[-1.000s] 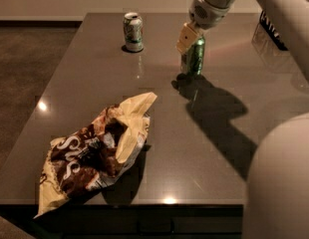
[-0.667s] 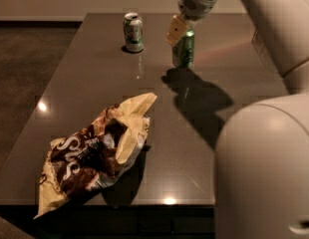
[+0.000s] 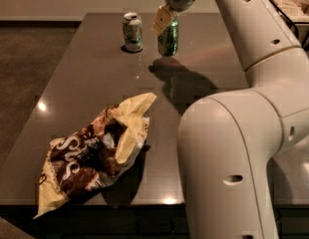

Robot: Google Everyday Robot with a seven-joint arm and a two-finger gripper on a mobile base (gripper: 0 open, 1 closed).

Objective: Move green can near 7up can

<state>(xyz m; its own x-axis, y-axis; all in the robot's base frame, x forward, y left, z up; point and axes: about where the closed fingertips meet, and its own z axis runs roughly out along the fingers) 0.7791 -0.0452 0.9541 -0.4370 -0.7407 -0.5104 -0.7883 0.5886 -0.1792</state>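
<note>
Green can still being carried to the 7up can

White arm (image 3: 234,148) reaches over the dark table (image 3: 84,88), past the crumpled chip bag (image 3: 92,156). At the far end the green can (image 3: 169,40) is held above the table, to the right of the 7up can (image 3: 132,31), not touching it. The gripper (image 3: 166,20) clasps the green can's top; setting it down near the 7up can and letting go are still left.
</note>
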